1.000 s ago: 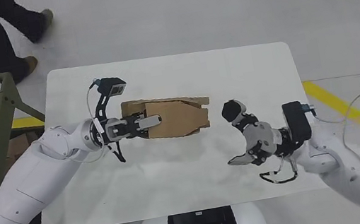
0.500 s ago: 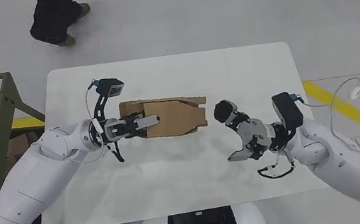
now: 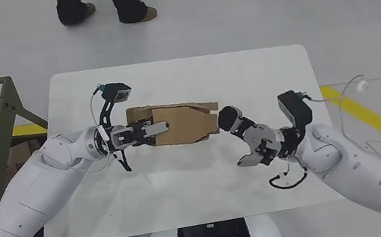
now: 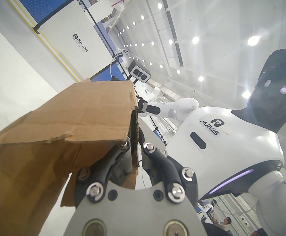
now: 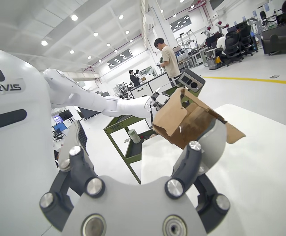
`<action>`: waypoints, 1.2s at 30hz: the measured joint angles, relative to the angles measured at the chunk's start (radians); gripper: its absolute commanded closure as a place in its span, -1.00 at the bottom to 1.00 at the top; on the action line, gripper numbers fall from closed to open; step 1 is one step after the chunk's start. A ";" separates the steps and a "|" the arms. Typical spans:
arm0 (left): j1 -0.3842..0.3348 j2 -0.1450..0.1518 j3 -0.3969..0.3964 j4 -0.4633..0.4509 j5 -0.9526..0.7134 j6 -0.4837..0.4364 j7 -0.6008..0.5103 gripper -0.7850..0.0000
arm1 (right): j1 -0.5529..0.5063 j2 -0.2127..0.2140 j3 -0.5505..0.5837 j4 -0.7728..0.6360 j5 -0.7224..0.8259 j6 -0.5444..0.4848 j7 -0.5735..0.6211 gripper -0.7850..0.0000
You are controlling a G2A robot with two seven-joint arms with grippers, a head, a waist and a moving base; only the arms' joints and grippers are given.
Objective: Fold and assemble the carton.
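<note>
Our right gripper (image 3: 240, 140) has slid leftward across the white table (image 3: 258, 69). At centre-left, our left gripper (image 3: 156, 129) stays pinched on a wall of the brown carton (image 3: 184, 123), which is mid-frame with its flaps still loose. Just right of it, the right gripper's fingers are spread wide and empty, perhaps touching the open end. Folding the flaps seems next.

Brown carton (image 3: 184, 123) is seen partly folded, gripped at one end.
It is stretched lengthwise over the middle of the tabletop (image 3: 187, 187); one end is pinched by the left end effector (image 3: 161, 128), the other end is shown open, flaps splayed and edges ragged.
</note>
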 measured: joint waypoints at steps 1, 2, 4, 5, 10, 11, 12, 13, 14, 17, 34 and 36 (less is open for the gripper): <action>0.000 0.000 0.000 0.000 0.000 0.000 0.000 1.00 | 0.009 -0.005 -0.008 0.001 0.022 0.000 0.013 -1.00; 0.000 0.000 0.000 0.000 0.000 0.000 0.000 1.00 | 0.015 -0.008 -0.014 0.000 0.040 0.000 0.022 -1.00; 0.000 0.000 0.000 0.000 0.000 0.000 0.000 1.00 | 0.028 -0.015 -0.030 -0.002 0.083 0.001 0.045 -1.00; 0.000 0.000 0.000 0.000 0.000 0.000 0.000 1.00 | 0.034 -0.018 -0.036 -0.003 0.101 0.001 0.057 -1.00; 0.000 0.000 0.000 0.000 0.000 0.000 0.000 1.00 | 0.064 -0.028 -0.050 -0.003 0.176 0.001 0.113 -1.00; 0.000 0.000 0.000 0.000 0.000 0.000 0.000 1.00 | 0.066 -0.029 -0.048 -0.005 0.181 0.001 0.117 -1.00; 0.000 0.000 0.000 0.000 0.000 0.000 0.000 1.00 | 0.066 -0.030 -0.045 -0.009 0.184 0.001 0.120 -1.00; 0.000 0.000 0.000 0.000 0.000 0.000 0.000 1.00 | 0.065 -0.031 -0.040 -0.017 0.184 0.001 0.121 -1.00; 0.000 0.000 0.000 0.000 0.000 0.000 0.000 1.00 | 0.064 -0.032 -0.036 -0.024 0.182 0.001 0.122 -1.00; 0.000 0.000 0.000 0.000 0.000 0.000 0.000 1.00 | 0.056 -0.033 -0.019 -0.050 0.163 0.001 0.120 -1.00; 0.000 0.000 0.000 0.000 0.000 0.000 0.000 1.00 | 0.065 -0.054 0.014 -0.099 0.097 0.006 0.217 -1.00; 0.000 0.000 0.000 0.000 0.000 0.000 0.000 1.00 | 0.073 -0.058 0.016 -0.106 0.086 0.024 0.239 -1.00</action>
